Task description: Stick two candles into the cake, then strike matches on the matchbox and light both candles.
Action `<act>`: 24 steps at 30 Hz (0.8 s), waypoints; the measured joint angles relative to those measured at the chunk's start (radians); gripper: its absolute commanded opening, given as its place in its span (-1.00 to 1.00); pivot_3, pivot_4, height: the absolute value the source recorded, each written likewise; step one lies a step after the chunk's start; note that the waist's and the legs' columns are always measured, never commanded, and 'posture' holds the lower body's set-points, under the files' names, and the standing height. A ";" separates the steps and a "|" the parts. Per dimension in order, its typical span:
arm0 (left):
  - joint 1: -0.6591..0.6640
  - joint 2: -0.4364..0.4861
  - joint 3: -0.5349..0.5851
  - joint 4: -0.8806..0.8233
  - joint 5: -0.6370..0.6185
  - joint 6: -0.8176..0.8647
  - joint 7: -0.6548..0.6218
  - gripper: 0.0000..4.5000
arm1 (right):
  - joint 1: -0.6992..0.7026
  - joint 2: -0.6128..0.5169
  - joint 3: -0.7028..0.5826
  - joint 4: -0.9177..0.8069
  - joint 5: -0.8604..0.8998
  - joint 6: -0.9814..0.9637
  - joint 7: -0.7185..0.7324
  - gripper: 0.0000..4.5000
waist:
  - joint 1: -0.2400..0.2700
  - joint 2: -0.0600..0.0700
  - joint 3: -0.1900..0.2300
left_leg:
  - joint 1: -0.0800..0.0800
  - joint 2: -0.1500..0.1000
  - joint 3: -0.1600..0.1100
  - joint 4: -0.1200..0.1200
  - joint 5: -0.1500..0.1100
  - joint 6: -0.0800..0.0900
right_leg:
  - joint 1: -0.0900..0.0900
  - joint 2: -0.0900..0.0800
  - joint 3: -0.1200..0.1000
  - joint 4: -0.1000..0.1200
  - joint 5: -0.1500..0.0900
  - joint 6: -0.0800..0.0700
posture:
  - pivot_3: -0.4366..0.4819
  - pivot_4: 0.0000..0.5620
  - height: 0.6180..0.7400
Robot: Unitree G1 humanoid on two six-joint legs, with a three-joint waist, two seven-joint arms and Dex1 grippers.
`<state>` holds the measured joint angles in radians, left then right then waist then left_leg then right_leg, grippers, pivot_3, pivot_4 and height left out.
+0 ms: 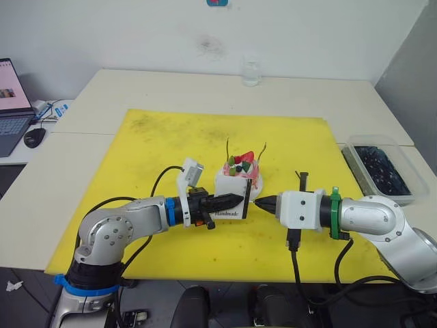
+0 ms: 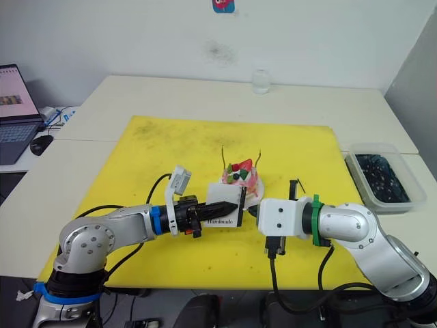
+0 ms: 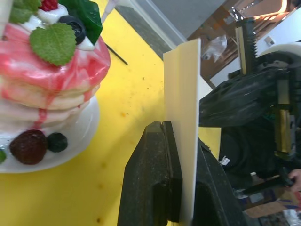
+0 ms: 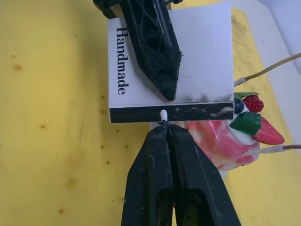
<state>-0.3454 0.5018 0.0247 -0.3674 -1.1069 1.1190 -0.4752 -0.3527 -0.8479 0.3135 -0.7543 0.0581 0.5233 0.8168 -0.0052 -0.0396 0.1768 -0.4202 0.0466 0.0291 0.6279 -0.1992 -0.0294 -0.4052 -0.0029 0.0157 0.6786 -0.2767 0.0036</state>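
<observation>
The left hand point(image 1: 235, 200) is closed on the flat white rectangular matchbox point(image 4: 188, 61) and holds it above the yellow mat point(image 1: 171, 150), just in front of the cake. In the left wrist view its two black fingers point(image 3: 155, 179) press on both flat faces of the box, which stands on its edge between them. The right wrist view shows the printed word "Handmade" along one side, and the black striking strip on the edge that faces the right hand.

The right hand point(image 4: 164, 134) is closed on a thin dark match point(image 4: 163, 117). Its pale tip touches the black strip, and only this short end comes out from the fingertips. In the eye views the two hands meet point to point near the middle of the mat.

Just behind the matchbox stands the small round pink layered cake point(image 2: 244, 178) on its white plate point(image 3: 70, 150), with a red strawberry, green leaves and dark berries. Two very thin long candles point(image 1: 229, 147) rise from its top, one on each side, both tilted a little. I cannot see a flame on them.

Further out, the mat lies on the pale bench point(image 1: 307, 96). A clear plastic box with dark content point(image 1: 379, 167) sits at the right, a glass point(image 1: 250, 70) at the far edge, and a laptop point(image 1: 13, 102) at the left.
</observation>
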 measured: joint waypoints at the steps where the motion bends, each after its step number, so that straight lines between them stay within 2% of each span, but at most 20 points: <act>1: 0.000 -0.002 -0.001 -0.004 0.011 -0.006 0.000 -1.00 | -0.005 0.001 0.004 0.010 -0.006 -0.009 0.004 -0.98 | 0.000 0.000 0.000 | 0.000 0.000 0.000 0.000 0.000 0.000 | 0.000 0.000 0.000 0.000 0.000 0.000 | -0.05 -0.47 1.00; 7: 0.000 -0.012 -0.020 -0.012 0.087 -0.061 0.002 -1.00 | -0.032 0.004 0.018 0.040 -0.047 -0.012 0.018 -0.98 | 0.000 0.000 0.000 | 0.000 0.000 0.000 0.000 0.000 0.000 | 0.000 0.000 0.000 0.000 0.000 0.000 | -0.05 -0.47 1.00; 11: 0.003 -0.018 -0.023 -0.026 0.125 -0.087 0.001 -1.00 | -0.055 0.004 0.025 0.038 -0.048 0.058 0.037 -0.98 | 0.000 0.000 0.000 | 0.000 0.000 0.000 0.000 0.000 0.000 | 0.000 0.000 0.000 0.000 0.000 0.000 | -0.05 -0.47 1.00; 17: 0.025 -0.030 -0.046 -0.037 0.145 -0.102 -0.002 -1.00 | -0.083 0.028 0.044 0.013 -0.045 0.158 0.046 -0.98 | 0.000 0.000 0.000 | 0.000 0.000 0.000 0.000 0.000 0.000 | 0.000 0.000 0.000 0.001 0.000 0.000 | -0.05 -0.47 1.00; 24: 0.024 -0.034 -0.057 -0.046 0.154 -0.104 -0.017 -1.00 | -0.101 0.056 0.071 0.011 -0.057 0.186 0.034 -0.98 | 0.000 0.000 0.000 | 0.000 0.000 0.000 0.000 0.000 0.000 | 0.000 0.000 0.000 0.001 0.000 0.000 | -0.05 -0.47 1.00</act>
<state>-0.3215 0.4675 -0.0325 -0.4133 -0.9529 1.0153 -0.4919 -0.4534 -0.7920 0.3841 -0.7437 0.0012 0.7090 0.8503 -0.0055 -0.0396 0.1768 -0.4199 0.0468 0.0292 0.6281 -0.1992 -0.0293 -0.4051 -0.0029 0.0159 0.6793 -0.2767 0.0036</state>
